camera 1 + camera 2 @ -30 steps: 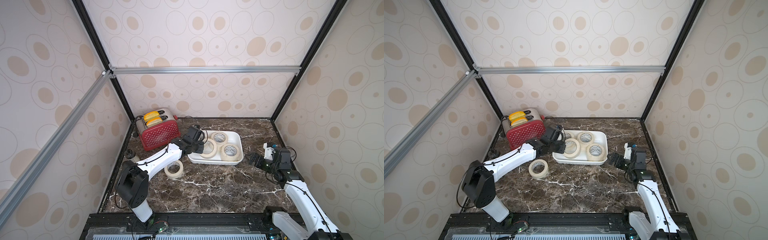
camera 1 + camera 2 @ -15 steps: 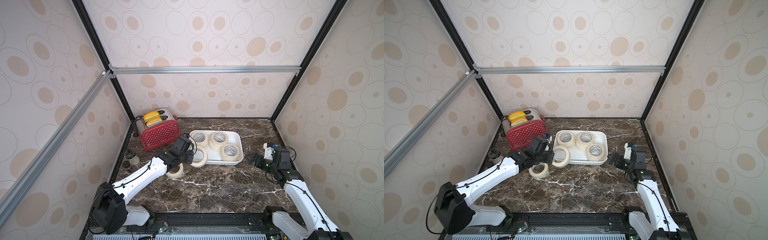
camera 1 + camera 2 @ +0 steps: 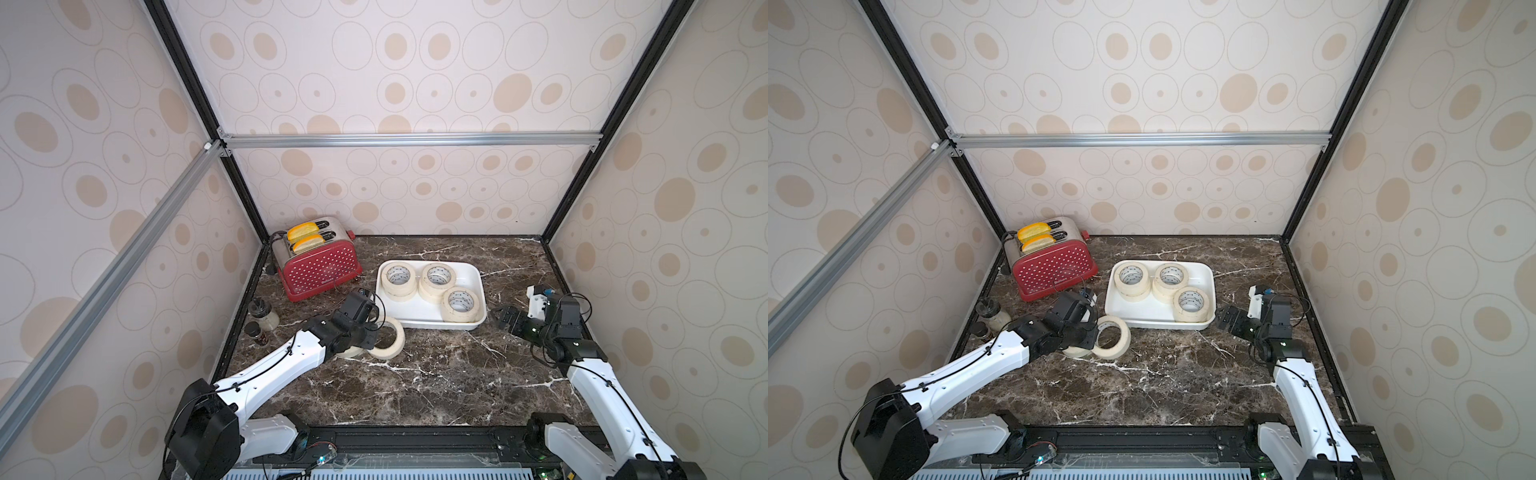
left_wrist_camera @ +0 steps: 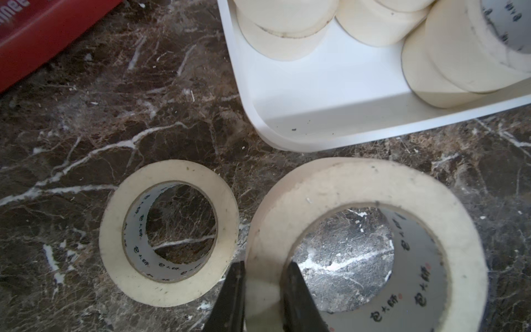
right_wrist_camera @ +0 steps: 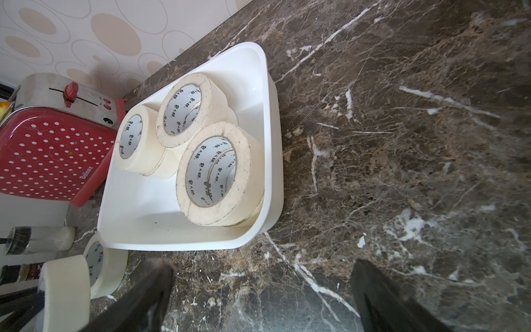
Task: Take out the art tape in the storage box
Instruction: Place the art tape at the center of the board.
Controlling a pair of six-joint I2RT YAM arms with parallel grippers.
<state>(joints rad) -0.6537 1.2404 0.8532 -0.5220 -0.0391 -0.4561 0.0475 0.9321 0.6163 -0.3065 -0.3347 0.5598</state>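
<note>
The big dark marble table has the white storage box on it, near a red toaster. The job is to get all the art tape out of the box, and I think it is only a small way along. Three stacks of art tape are inside the box. In the right wrist view each stack looks two rolls high, so six rolls seem to be left in there. Two rolls are out. The flat roll lies on the table just outside a corner of the box, and in both top views the left arm hides part of it. The held roll is right beside the flat roll, also outside the box, and it is tipped on a slant. I cannot tell if its low edge touches the table. The left gripper is almost closed and pinches the wall of the held roll, with one finger inside the ring and one outside. The right gripper is spread wide and has nothing in it. It touches nothing and sits just beside the right side of the box, pointing at it. I think the held roll needs to be let go on the table, and then the six rolls inside need to come out.
</note>
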